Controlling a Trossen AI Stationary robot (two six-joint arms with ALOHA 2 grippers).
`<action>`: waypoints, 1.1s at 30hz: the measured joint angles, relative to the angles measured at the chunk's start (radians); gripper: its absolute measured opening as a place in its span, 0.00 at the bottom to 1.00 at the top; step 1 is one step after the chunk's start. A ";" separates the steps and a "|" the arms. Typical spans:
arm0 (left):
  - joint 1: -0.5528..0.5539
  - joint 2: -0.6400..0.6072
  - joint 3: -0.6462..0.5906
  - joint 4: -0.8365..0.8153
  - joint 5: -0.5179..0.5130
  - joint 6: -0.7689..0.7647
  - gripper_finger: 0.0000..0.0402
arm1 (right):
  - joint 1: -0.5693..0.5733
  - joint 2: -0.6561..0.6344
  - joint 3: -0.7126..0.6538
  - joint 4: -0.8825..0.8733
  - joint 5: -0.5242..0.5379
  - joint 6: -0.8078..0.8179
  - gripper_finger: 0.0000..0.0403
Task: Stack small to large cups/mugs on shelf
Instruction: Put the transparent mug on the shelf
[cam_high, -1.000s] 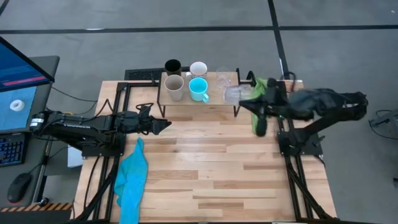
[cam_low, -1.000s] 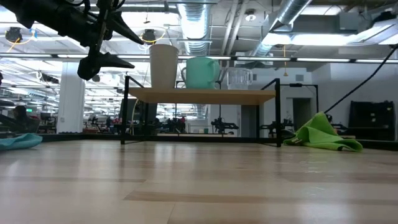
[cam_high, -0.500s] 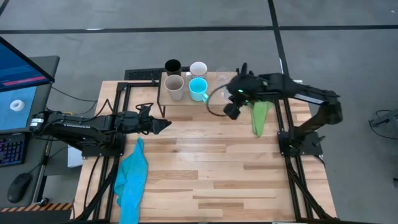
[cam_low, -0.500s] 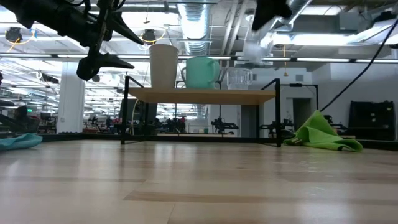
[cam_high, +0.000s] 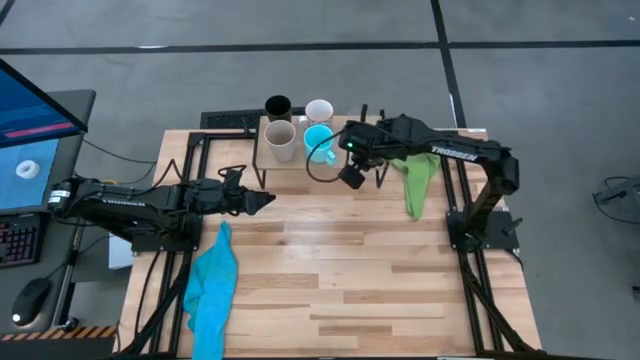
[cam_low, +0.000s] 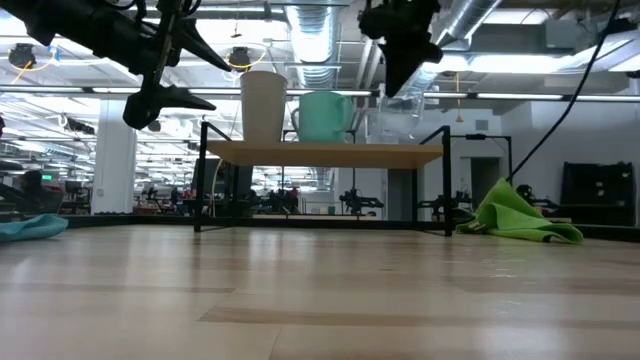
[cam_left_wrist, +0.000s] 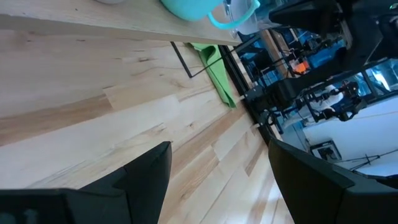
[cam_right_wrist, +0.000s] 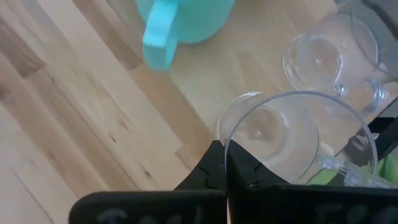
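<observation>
The shelf (cam_high: 300, 162) stands at the table's far edge. It carries a black tumbler (cam_high: 278, 106), a white mug (cam_high: 319, 110), a beige-grey cup (cam_high: 280, 139), a cyan mug (cam_high: 317, 141) and one clear glass (cam_right_wrist: 328, 55), each on its base. My right gripper (cam_right_wrist: 226, 167) hovers over the shelf's right part beside the cyan mug (cam_right_wrist: 180, 18), shut on the second clear glass (cam_right_wrist: 298, 143). My left gripper (cam_high: 262, 200) waits open above the table, left of the shelf's front, its fingers spread wide in the left wrist view (cam_left_wrist: 214, 186). My right gripper pinches the clear glass by its rim (cam_right_wrist: 231, 144), one finger inside and one outside as far as the wrist view shows. The fingers come from above. The glass hangs tilted below them, its base at or just over the shelf board (cam_right_wrist: 205, 87).
A green cloth (cam_high: 418, 182) lies right of the shelf at the table's right edge. A blue cloth (cam_high: 212, 285) lies near the left edge. A keyboard (cam_high: 228, 120) sits behind the shelf. The slatted tabletop (cam_high: 340, 270) in front of the shelf is bare wood.
My right arm has swung from the table's right side leftward over the shelf, toward the cyan mug. The clear glass it holds has gone with it, down toward the shelf and leftward. My left arm has kept still.
</observation>
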 joint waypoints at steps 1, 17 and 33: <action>0.000 0.000 0.000 0.000 0.000 0.000 0.65 | -0.003 0.011 0.016 -0.007 0.000 -0.001 0.02; 0.000 0.000 0.000 0.000 0.001 -0.004 0.65 | -0.038 0.103 0.098 -0.044 0.002 -0.018 0.02; 0.000 0.000 0.000 0.000 0.001 -0.004 0.65 | -0.050 0.098 0.096 -0.040 -0.034 -0.019 0.12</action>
